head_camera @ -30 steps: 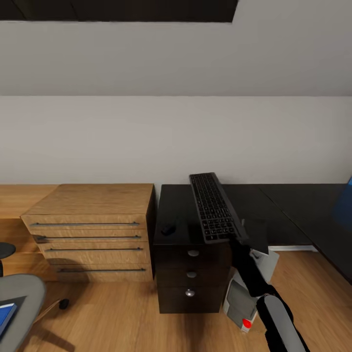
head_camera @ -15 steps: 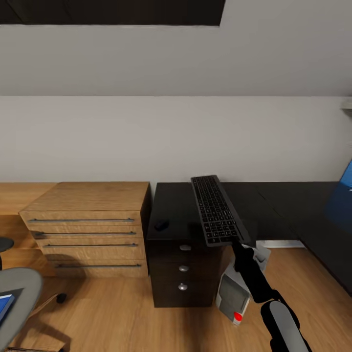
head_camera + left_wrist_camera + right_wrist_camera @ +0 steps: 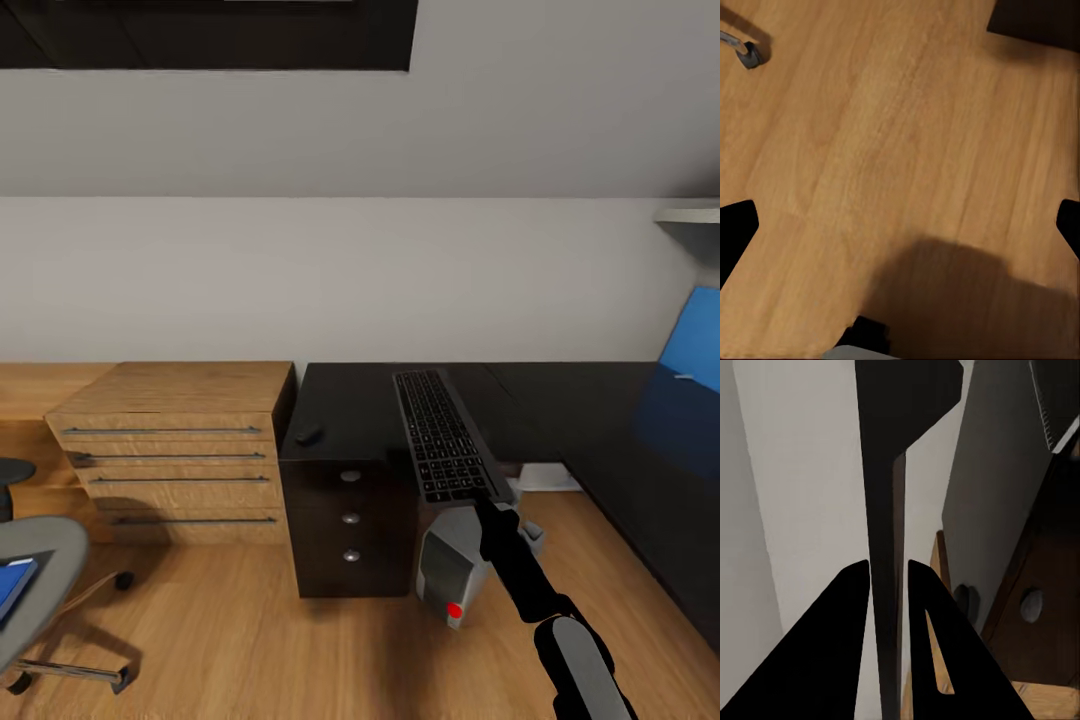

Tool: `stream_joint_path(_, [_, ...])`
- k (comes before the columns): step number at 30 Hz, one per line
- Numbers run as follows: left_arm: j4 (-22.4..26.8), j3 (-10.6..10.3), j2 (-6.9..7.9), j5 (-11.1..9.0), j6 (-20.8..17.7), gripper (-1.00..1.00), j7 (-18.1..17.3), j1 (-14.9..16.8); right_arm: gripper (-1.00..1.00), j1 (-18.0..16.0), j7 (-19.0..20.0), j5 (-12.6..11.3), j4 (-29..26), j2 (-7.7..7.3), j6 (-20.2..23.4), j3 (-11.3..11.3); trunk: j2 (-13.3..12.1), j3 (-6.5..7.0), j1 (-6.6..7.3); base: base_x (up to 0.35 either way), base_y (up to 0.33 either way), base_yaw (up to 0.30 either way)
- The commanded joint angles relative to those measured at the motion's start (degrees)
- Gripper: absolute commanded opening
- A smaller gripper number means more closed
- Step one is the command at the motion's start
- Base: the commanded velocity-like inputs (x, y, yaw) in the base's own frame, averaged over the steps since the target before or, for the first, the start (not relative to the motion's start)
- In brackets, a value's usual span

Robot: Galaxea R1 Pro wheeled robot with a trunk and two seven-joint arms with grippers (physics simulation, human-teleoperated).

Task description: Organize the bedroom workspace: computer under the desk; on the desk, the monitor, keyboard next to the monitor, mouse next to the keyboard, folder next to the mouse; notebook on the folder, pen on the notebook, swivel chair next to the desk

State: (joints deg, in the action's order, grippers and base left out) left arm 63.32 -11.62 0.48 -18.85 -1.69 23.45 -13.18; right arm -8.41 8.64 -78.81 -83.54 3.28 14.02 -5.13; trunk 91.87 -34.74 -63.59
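Black desk, blue folder

Three cameras: one high and wide, two close on the wrists.

The head view looks forward and down across the surface toward the wall. The left wrist view faces the wooden floor closely. The right wrist view sights along the keyboard, which the head view shares.

Even, soft light fills the rendered room, with pale walls bright and no glare. The glossy black-topped bench shows faint reflections. A broad blurred shadow lies on the light wooden plank floor. Edges look slightly soft throughout.
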Motion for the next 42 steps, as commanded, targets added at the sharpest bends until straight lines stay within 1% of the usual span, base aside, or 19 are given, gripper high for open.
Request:
stream_joint_path(1, [0.14, -0.15, 0.05, -0.31, -0.17, 1.0, 0.41, -0.01, -1.0, -0.03, 0.31, -0.73, 0.02, 0.06, 0.48, -0.19, 0.03, -0.04, 0.03, -0.256, -0.246, 0.0])
stream_joint_path(7, [0.14, -0.2, -0.03, -0.26, -0.17, 1.0, 0.37, -0.01, -1.0, -0.03, 0.09, -0.73, 0.15, -0.01, 0.48, -0.39, 0.03, -0.04, 0.03, -0.276, -0.2, -0.019])
stream_joint_path(18, [0.14, -0.21, -0.04, -0.23, -0.17, 1.0, 0.37, -0.01, -1.0, -0.03, 0.06, -0.73, 0.48, -0.07, 0.48, -0.47, 0.03, -0.04, 0.03, -0.329, -0.029, -0.051])
stream_joint_path(21, [0.14, -0.23, -0.04, -0.23, -0.16, 1.0, 0.37, -0.01, -1.0, -0.03, 0.15, -0.73, 0.49, -0.16, 0.53, -0.82, 0.03, -0.04, 0.03, -0.33, -0.103, -0.005])
stream_joint_path(31, [0.14, -0.24, -0.04, -0.23, -0.16, 1.0, 0.47, -0.01, -1.0, -0.03, 0.08, -0.6, 1.09, -0.38, 0.65, -1.08, 0.03, -0.04, 0.03, -0.177, -0.272, 0.0])
stream_joint_path(34, [0.06, -0.24, -0.05, 0.4, -0.16, 1.0, 0.52, -0.01, -1.0, -0.03, 0.11, -0.6, 1.4, -0.89, 0.66, -1.19, 0.03, -0.04, 0.03, -0.094, -0.323, 0.0])
stream_joint_path(37, [0.04, -0.2, -0.1, 1.92, -0.16, 1.0, 0.53, -0.01, -1.0, -0.03, 0.14, -0.63, 1.43, -1.16, 0.62, -1.2, 0.03, -0.04, 0.03, -0.092, -0.324, 0.0])
stream_joint_path(42, [-0.02, -0.18, -0.16, 2.84, -0.2, 1.0, 0.54, -0.01, -1.0, -0.03, 0.21, -0.64, 1.44, -1.24, 0.56, -1.2, 0.03, -0.04, 0.03, -0.128, -0.307, 0.0])
